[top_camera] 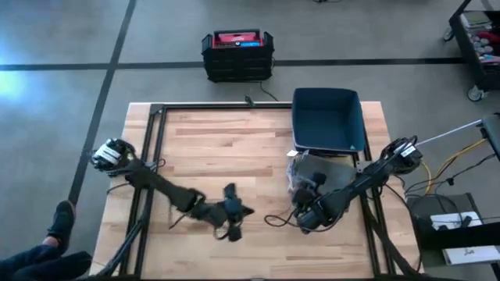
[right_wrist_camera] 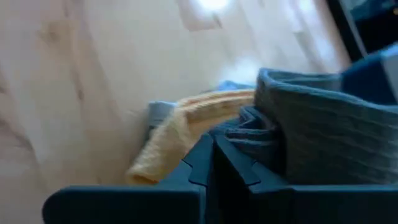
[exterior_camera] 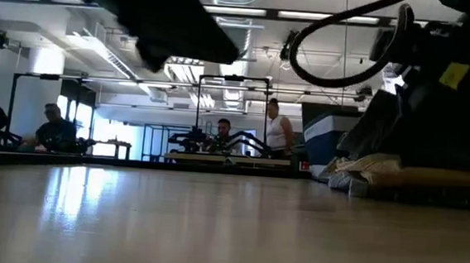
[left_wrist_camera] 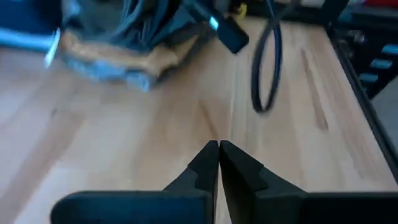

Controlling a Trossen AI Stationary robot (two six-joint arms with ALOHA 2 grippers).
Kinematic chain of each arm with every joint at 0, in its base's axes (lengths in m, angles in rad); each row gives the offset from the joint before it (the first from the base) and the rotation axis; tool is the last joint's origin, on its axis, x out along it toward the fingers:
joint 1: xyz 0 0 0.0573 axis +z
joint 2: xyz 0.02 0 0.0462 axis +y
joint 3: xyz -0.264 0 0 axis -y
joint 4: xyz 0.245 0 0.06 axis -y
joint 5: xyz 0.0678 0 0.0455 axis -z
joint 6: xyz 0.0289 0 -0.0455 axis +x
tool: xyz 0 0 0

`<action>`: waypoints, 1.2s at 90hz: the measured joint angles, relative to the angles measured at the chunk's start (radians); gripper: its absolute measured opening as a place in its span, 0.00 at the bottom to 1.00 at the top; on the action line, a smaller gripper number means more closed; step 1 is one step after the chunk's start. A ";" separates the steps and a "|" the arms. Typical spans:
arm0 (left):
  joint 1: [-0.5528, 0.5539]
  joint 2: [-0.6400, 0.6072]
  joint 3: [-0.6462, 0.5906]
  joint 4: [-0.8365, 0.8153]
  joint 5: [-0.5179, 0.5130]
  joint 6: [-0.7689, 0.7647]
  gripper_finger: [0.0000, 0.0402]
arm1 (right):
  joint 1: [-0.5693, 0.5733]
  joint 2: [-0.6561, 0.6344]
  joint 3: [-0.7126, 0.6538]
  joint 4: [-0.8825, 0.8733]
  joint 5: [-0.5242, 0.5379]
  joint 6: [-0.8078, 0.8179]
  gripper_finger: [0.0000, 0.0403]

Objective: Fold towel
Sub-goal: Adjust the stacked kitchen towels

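1. High view: even, soft light, only faint shadows on the pale wooden table top (top_camera: 226, 148); bright patch on the grey floor at the left edge.
2. Low view: backlit by ceiling strip lights (exterior_camera: 227, 11); arms are dark silhouettes, near table surface is soft with window glare.
3. Wrist views: both blurred; glare spot on the wood in the right one.

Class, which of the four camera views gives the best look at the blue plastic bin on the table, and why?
The high view: it shows the whole blue plastic bin from above, open and at the table's far edge, right side. The low view shows only part of one side behind the crumpled towels. The wrist views show only blue slivers at their edges.
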 joint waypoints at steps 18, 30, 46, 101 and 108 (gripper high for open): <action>0.195 0.207 0.093 0.245 0.240 0.124 0.00 | 0.013 -0.041 -0.002 -0.057 0.000 0.072 0.00; 0.278 0.372 0.289 0.190 0.381 0.203 0.00 | 0.021 -0.046 -0.006 -0.070 -0.004 0.098 0.00; 0.324 0.510 0.518 0.046 0.407 0.274 0.00 | 0.029 -0.048 -0.012 -0.077 -0.008 0.130 0.00; 0.354 0.581 0.701 -0.379 0.311 0.367 0.00 | 0.040 -0.049 -0.029 -0.119 -0.035 0.173 0.00; 0.342 0.564 0.694 -0.430 0.305 0.331 0.00 | 0.039 -0.049 -0.030 -0.120 -0.035 0.167 0.00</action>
